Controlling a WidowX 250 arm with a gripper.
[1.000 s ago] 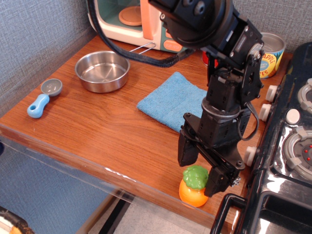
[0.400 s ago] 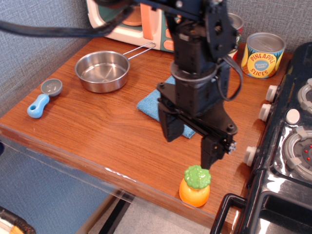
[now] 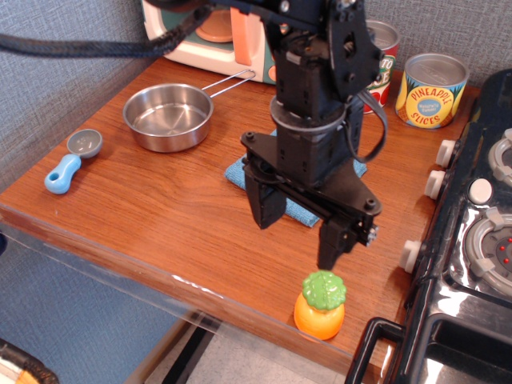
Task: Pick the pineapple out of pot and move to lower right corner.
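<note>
The pineapple [image 3: 320,305], a small orange toy with a green leafy cap, stands upright on the brown wood tabletop at its lower right corner [image 3: 340,348], close to the glossy front edge. My gripper [image 3: 298,238] hangs above and to the left of it, open and empty, with its two black fingers spread wide. The right finger's tip is just above the pineapple's cap, not touching. The pot [image 3: 168,116], a shallow shiny steel pan with a wire handle, sits empty at the back left.
A blue cloth [image 3: 240,171] lies mid-table, mostly hidden behind my arm. A grey-and-blue scoop [image 3: 70,160] is at the left edge. A toy oven [image 3: 212,32] and two cans [image 3: 432,90] stand at the back. A black stove [image 3: 472,240] borders the right side.
My gripper rose and moved left and back from the pineapple, fingers still open. The pineapple stays standing at the corner.
</note>
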